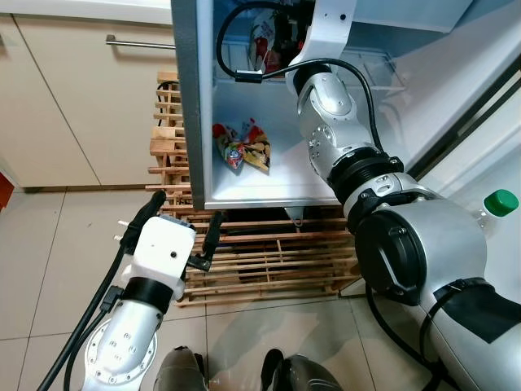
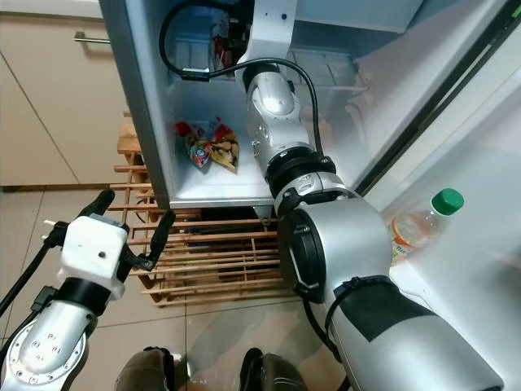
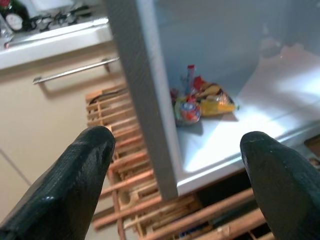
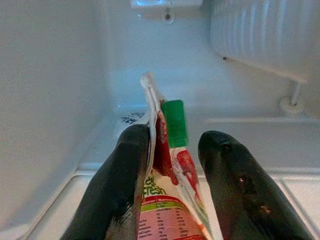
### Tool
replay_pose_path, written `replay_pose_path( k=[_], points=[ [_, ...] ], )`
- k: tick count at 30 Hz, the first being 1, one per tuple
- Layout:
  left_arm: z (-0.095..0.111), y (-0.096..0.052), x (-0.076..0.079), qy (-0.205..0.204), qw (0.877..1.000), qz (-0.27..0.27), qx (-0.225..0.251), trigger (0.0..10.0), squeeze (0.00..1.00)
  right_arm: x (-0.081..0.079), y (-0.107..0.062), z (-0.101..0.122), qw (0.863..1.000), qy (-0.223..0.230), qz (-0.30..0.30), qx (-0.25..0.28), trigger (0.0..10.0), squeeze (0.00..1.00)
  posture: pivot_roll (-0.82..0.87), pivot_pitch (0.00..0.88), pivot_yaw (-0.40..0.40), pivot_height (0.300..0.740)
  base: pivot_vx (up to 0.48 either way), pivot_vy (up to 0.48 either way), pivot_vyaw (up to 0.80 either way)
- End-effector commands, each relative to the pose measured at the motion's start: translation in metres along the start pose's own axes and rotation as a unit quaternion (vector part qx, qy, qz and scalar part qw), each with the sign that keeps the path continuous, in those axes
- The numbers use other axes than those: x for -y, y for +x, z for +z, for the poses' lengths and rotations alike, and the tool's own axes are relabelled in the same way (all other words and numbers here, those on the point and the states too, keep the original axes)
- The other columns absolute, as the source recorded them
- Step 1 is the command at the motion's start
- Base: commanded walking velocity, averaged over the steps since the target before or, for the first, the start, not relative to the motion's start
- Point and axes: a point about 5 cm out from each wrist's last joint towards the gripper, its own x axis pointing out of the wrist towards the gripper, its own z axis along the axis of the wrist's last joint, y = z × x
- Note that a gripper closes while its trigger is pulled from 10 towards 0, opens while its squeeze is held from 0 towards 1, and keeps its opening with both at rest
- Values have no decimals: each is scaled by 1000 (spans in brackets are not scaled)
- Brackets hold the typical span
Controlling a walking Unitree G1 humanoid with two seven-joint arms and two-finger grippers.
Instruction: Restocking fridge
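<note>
My right arm reaches deep into the open fridge (image 1: 192, 98), to its upper shelf. There my right gripper (image 4: 175, 137) is open around a red and white pouch (image 4: 167, 200) with a green cap, standing upright on the white shelf. The same pouch (image 1: 262, 39) peeks past my arm at the top of the fridge. A few colourful snack packets (image 1: 242, 147) lie on the lower fridge shelf. My left gripper (image 1: 186, 208) hangs open and empty, low in front of the fridge's left edge.
A wooden slatted rack (image 1: 260, 261) stands under and behind the fridge. Beige cabinets with a metal handle (image 1: 138, 42) line the left. A bottle with a green cap (image 2: 423, 220) stands in the open fridge door at the right. My feet (image 1: 236, 371) are on the tiled floor.
</note>
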Motion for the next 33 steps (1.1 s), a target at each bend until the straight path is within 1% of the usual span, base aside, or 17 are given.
replay_pose_path(
  k=[1,3,8,10,12,13,14,15,17,19,20,21,24,26,30,32,33],
  points=[
    [-2,0,3,-1,1000,-9,-1,10000,0,2,2,6,1000,-6,-1,14,10000,1000,341,128,-138,740,0,0,0],
    [-4,10,4,1,1000,-13,4,10000,0,5,1,5,1000,-6,-3,11,10000,1000,318,104,-126,740,0,0,0],
    [-4,19,5,5,1000,-21,14,10000,0,7,-1,2,1000,-2,6,13,10000,1000,294,82,-118,740,0,0,0],
    [-6,27,6,5,1000,-23,15,10000,0,7,-4,-7,1000,12,16,4,10000,1000,275,64,-117,740,0,0,0],
    [-7,29,7,4,1000,-23,16,10000,0,8,-6,-11,1000,20,19,-1,10000,1000,267,53,-120,740,0,0,0],
    [-8,32,8,-1,1000,-23,16,10000,0,7,-10,-20,999,28,31,-7,10000,1000,256,39,-119,740,0,0,0],
    [-8,32,8,-1,1000,-23,16,10000,0,7,-10,-20,999,28,31,-7,10000,1000,256,39,-119,740,0,0,0],
    [-8,36,7,-21,1000,-17,17,10000,0,6,-15,-27,999,31,41,-9,10000,1000,237,18,-116,740,0,0,0],
    [-7,38,6,-33,999,-13,18,10000,0,6,-17,-30,998,32,44,-9,10000,1000,231,14,-114,740,0,0,0],
    [4,45,6,-41,998,-12,54,10000,0,4,-22,-35,998,20,55,4,10000,1000,204,0,-117,740,0,0,0],
    [4,45,6,-41,998,-12,54,10000,0,4,-22,-35,998,20,55,4,10000,1000,204,0,-117,740,0,0,0],
    [12,49,8,-43,996,-15,79,10000,0,7,-25,-38,998,18,57,6,10000,1000,189,0,-115,740,0,0,0],
    [19,51,8,-46,993,-18,105,10000,0,11,-28,-40,998,12,58,10,10000,1000,175,0,-113,740,0,0,0],
    [26,53,8,-45,991,-19,126,10000,0,19,-30,-39,998,5,54,14,10000,1000,169,0,-117,740,0,0,0],
    [26,57,7,-41,990,-24,130,10000,0,37,-35,-40,998,-12,57,19,10000,1000,163,0,-125,740,0,0,0],
    [24,57,6,-40,991,-23,126,10000,0,40,-38,-39,998,-25,60,28,10000,1000,160,0,-129,740,0,0,0],
    [16,55,1,-65,992,-14,107,10000,0,47,-47,-41,997,-42,62,32,10000,0,152,0,-131,740,0,0,0]
  ],
)
